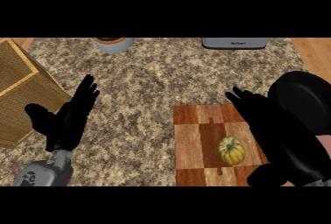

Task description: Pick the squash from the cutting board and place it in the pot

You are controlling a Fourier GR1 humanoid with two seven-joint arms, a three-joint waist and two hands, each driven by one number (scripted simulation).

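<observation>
At lower right, the right hand is held released beside the squash. The squash could be rolled away by a glancing touch.

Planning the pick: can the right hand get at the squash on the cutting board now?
Probably yes. The right hand is open beside the squash, which lies alone on the cutting board; nothing shows between them.

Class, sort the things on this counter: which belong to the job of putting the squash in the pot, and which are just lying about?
Belong to the job: squash, cutting board under it, pot at the right, right hand over the board.

Lying about: woven basket at the left, grey bowl and grey appliance at the top, left hand resting open.
</observation>
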